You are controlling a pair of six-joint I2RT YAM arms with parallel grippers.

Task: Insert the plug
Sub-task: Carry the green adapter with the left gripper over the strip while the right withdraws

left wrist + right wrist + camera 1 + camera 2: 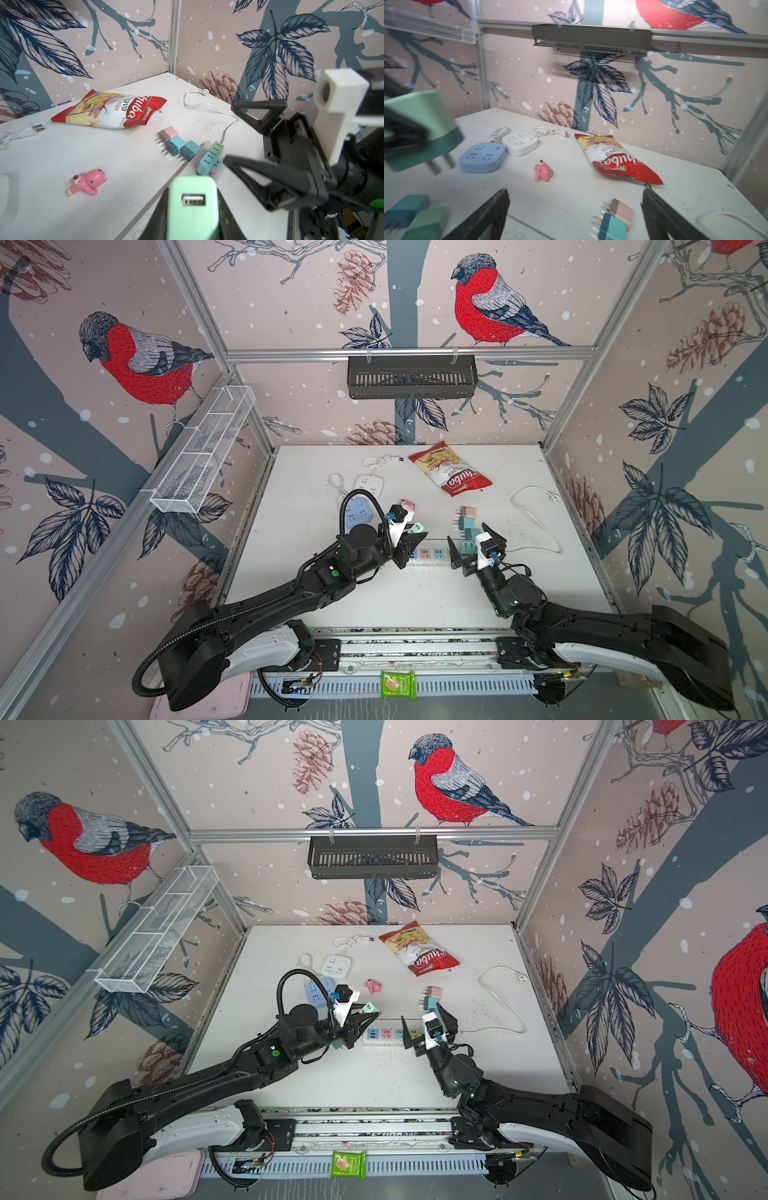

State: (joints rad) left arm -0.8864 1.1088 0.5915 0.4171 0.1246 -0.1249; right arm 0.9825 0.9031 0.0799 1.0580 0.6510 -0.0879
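left gripper (pixel 409 536) is clenched on the green plug (pixel 419 526), one finger on each side of its body. in the left wrist view the usb port end of the plug faces the camera. in the right wrist view its two prongs (pixel 440 164) point down and are clear of the table (pixel 415 601). in both top views the plug is held just above the left end of the power strip (pixel 386 1034) and is not seated in any socket. right gripper (pixel 575 193) is released, jaws spread wide, holding nothing, positioned over the right end of the strip. two small plugs (pixel 209 160) are seated in the strip near that gripper. three loose plugs (pixel 176 143), one pink and two teal, lie side by side just behind the strip. a pink toy (pixel 88 182), a blue socket block (pixel 482 156), a white socket block (pixel 520 144) and a chip bag (pixel 451 468) lie farther back on the table.
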